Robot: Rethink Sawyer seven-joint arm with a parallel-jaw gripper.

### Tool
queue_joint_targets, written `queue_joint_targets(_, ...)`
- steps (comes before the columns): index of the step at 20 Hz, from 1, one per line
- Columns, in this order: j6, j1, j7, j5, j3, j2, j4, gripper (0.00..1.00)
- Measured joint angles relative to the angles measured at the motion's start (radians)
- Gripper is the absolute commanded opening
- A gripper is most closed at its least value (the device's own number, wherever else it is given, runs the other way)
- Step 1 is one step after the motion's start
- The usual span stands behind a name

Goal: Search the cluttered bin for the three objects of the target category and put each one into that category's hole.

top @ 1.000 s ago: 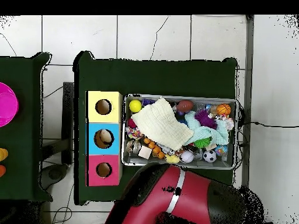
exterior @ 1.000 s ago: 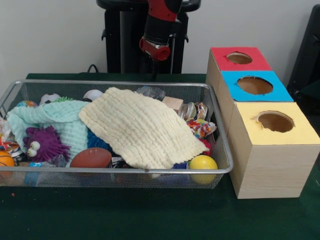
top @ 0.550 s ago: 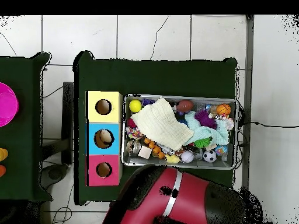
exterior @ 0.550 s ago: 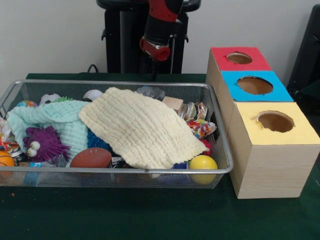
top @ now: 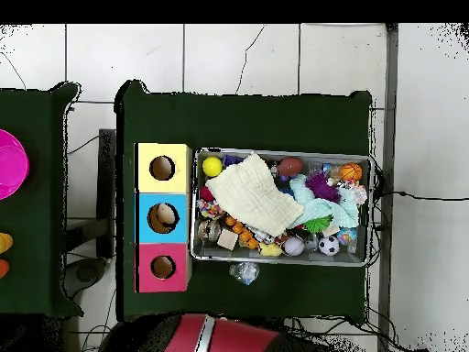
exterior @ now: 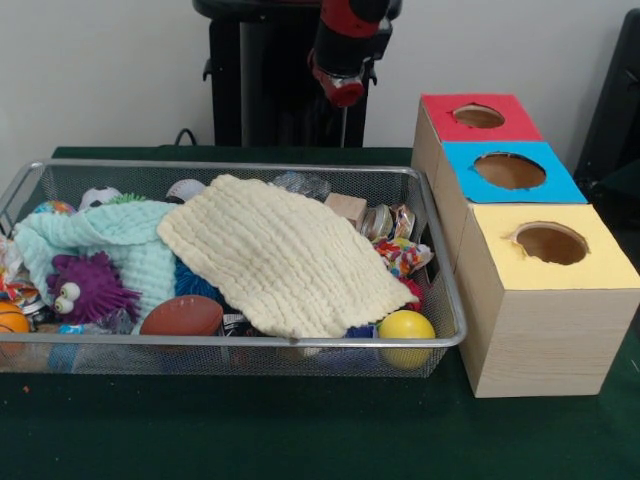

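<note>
The cream cloth (exterior: pixel 280 255) covers much of the bin's (exterior: pixel 240 168) contents; the pincer (exterior: pixel 343 125) looks too thin to judge its fingers.

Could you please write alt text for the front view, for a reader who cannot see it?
A wire mesh bin packed with toys sits beside three wooden boxes with round holes, topped red, blue and yellow. A cream cloth covers the bin's middle.

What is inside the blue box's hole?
In the overhead view, a pale rounded object shows inside the blue box hole; what it is cannot be told. In the front view the hole looks only brown. The rest of the box's inside is hidden.
</note>
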Motion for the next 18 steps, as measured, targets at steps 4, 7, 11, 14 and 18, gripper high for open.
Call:
queue_joint_targets(4, 0.188, 0.069, 0.000, 0.002, -0.011, -0.100, 0.023, 1.00)
queue_joint_targets(7, 0.206, 0.051, 0.000, -0.039, -0.005, -0.136, 0.037, 1.00)
queue_joint_targets(11, 0.109, -0.019, 0.000, -0.133, 0.000, -0.137, 0.046, 1.00)
queue_joint_targets(14, -0.011, -0.053, 0.000, -0.196, 0.000, -0.116, 0.046, 1.00)
queue_joint_targets(18, -0.228, -0.075, 0.000, -0.270, 0.000, -0.065, 0.045, 1.00)
